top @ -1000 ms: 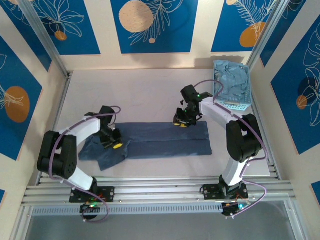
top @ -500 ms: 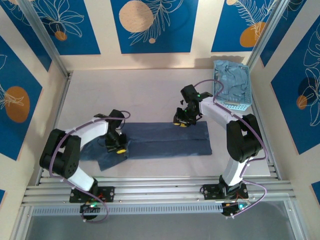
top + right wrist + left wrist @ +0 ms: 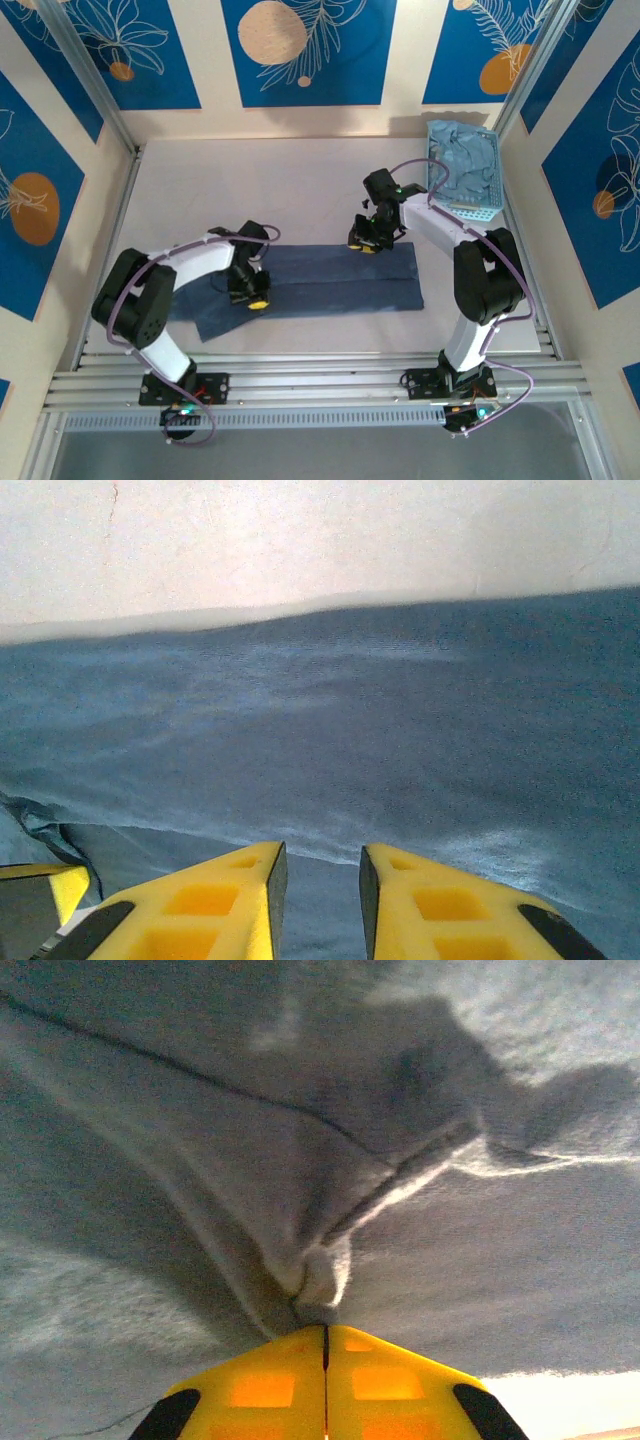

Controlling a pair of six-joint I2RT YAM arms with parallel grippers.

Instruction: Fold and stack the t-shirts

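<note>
— Where is the dark slate-blue cloth t-shirt [image 3: 340, 280]?
— Flat on the pale grey table [image 3: 270, 190], folded into a long strip between the two arms. Its left end is rumpled and wider.
— And the left gripper [image 3: 324, 1328]?
— Its yellow fingers are pressed together on a pinched-up ridge of that shirt, near the left end.
— The right gripper [image 3: 318, 852]?
— It is at the strip's far edge, right of the middle. The fingers are a narrow gap apart, low over the cloth, with nothing clearly caught between them.
— What's in the pale blue perforated plastic basket [image 3: 468, 212]?
— Crumpled pale sky-blue cloth t-shirts [image 3: 462, 160], heaped up to its rim. It stands at the table's far right corner, well apart from the dark shirt
</note>
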